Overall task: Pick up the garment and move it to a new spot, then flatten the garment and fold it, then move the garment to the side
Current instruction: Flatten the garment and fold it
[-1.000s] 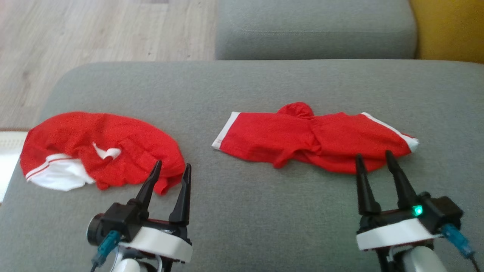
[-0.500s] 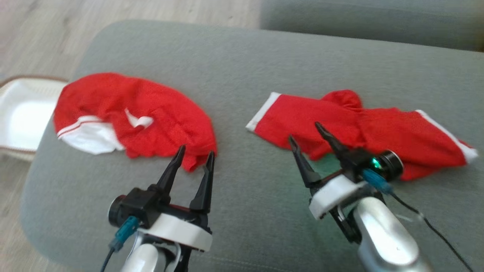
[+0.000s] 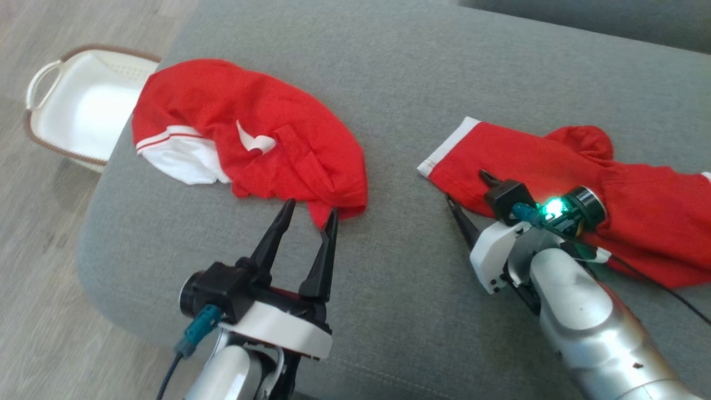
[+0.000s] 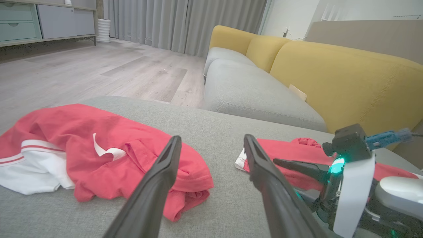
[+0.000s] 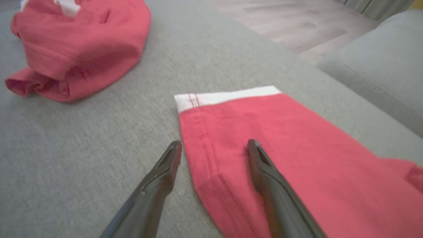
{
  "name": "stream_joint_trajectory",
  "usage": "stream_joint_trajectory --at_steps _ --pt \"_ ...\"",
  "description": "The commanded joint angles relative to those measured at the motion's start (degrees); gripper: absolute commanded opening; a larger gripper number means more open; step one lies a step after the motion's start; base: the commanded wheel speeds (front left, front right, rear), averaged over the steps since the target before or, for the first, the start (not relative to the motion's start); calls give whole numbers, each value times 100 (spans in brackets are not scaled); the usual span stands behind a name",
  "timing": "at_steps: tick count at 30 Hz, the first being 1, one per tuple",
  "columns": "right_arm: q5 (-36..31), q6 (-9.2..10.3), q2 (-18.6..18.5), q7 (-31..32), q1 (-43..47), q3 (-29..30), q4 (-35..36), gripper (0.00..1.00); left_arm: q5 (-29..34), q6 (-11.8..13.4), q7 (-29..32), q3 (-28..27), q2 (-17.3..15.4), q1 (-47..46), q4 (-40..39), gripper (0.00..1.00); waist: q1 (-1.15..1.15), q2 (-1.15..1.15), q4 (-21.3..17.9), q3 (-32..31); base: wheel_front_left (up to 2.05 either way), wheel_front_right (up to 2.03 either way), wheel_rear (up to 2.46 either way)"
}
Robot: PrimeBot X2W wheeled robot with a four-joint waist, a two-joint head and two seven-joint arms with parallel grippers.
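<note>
The right gripper [image 3: 465, 186], fingers spread, straddles the near edge of the long red fabric garment with a white hem [image 3: 639, 222], which lies toward the right edge of the grey fabric sofa cushion [image 3: 400, 83]. The left gripper [image 3: 311, 207], also spread, hovers just beside a crumpled red-and-white garment [image 3: 261, 139] by the left edge.

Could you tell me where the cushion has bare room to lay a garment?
Bare: the strip between left garment and right garment, and the far band of the cushion beyond both. Crowded: the right garment's hemmed corner, where the right tool hovers open.
</note>
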State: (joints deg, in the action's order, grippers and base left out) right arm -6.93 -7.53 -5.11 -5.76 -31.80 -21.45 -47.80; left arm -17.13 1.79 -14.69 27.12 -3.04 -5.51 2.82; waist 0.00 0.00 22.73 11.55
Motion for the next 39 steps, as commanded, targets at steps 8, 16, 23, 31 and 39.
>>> stream_joint_trajectory --at_steps 8,16,23,31,39 --pt "-162 4 70 263 -407 41 -788 96 -113 114 -30 -136 16 -356 -240 100 0 0 105 158 0 0 0" --pt "93 4 192 -231 -719 115 -898 0 -103 119 -30 -169 16 -373 -159 100 0 0 -134 -11 0 0 0" --pt "1566 4 221 -596 -1189 -745 53 0 -78 59 -30 -258 16 -269 -56 100 0 0 -432 -444 0 0 0" --pt "3235 4 223 -358 -2265 -891 1619 0 -33 13 -30 -424 16 -19 -49 100 0 0 -881 -861 0 0 0" --pt "2944 4 -372 450 -2071 761 1683 0 10 -26 -30 -524 16 70 -136 100 0 0 -1142 -801 0 0 0"
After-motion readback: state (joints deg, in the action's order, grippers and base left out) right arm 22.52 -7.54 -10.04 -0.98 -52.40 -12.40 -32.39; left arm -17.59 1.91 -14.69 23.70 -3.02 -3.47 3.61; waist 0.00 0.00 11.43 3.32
